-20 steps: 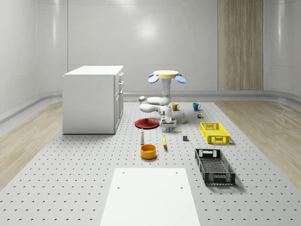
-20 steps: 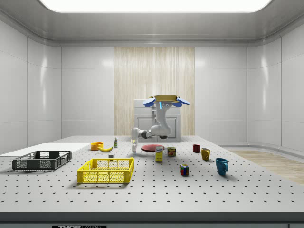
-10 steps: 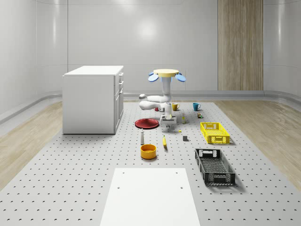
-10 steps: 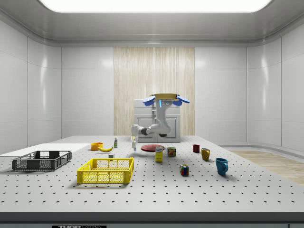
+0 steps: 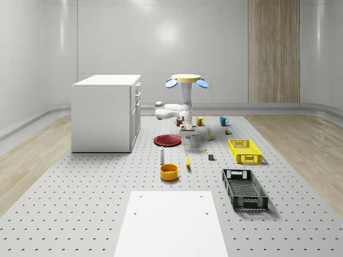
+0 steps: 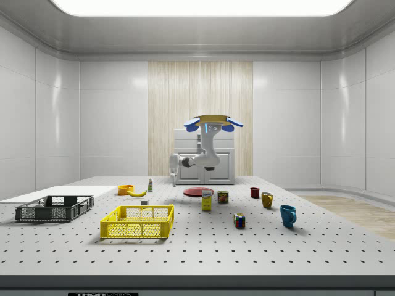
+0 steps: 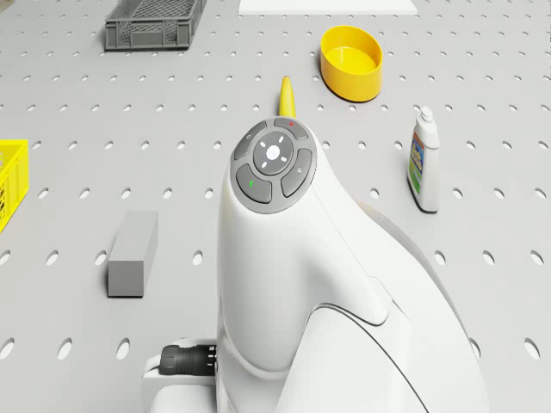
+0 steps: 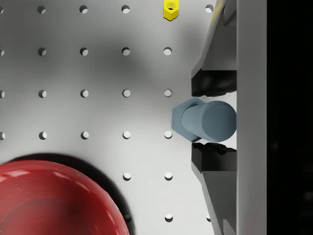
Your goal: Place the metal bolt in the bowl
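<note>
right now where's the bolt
The bolt sits between the end effector fingers in the wrist view, held above the table near the red plate.

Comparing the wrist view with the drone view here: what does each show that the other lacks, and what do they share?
Wrist view alone: the hand shut on the bolt, above the table, with a red plate and a yellow nut below. Drone view alone: the arm, yellow bowl, bottle, banana, grey block and black crate. Both: the perforated table.
</note>
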Tool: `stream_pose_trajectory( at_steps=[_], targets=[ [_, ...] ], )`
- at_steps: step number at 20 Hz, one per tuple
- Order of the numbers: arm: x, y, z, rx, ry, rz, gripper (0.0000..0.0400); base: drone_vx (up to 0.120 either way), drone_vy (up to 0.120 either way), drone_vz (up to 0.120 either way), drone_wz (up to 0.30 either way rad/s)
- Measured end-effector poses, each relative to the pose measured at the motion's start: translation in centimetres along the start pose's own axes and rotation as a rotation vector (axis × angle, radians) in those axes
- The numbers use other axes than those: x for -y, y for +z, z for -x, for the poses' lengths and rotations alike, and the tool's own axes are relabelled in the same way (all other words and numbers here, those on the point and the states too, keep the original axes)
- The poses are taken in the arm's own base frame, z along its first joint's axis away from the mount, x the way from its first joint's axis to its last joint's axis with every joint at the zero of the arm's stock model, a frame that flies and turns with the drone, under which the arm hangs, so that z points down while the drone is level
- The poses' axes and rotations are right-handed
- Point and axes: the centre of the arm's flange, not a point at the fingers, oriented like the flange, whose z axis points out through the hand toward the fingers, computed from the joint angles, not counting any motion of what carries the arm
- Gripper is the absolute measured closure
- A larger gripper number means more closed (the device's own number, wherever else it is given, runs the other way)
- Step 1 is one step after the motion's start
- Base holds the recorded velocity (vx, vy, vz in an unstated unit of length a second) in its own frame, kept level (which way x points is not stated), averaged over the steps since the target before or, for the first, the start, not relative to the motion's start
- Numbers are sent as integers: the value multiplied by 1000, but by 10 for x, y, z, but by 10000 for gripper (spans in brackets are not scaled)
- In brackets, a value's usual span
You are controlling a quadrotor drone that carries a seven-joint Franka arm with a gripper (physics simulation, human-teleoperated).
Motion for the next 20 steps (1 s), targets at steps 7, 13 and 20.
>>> stream_pose_trajectory(
  at_steps=[7,13,20],
  targets=[
    [0,-1,0,0,1,0,262,109,-23,29,0],
    [0,-1,0,0,2,0,262,120,-73,0,0],
    [0,-1,0,0,2,0,262,120,-103,0,0]
  ],
)
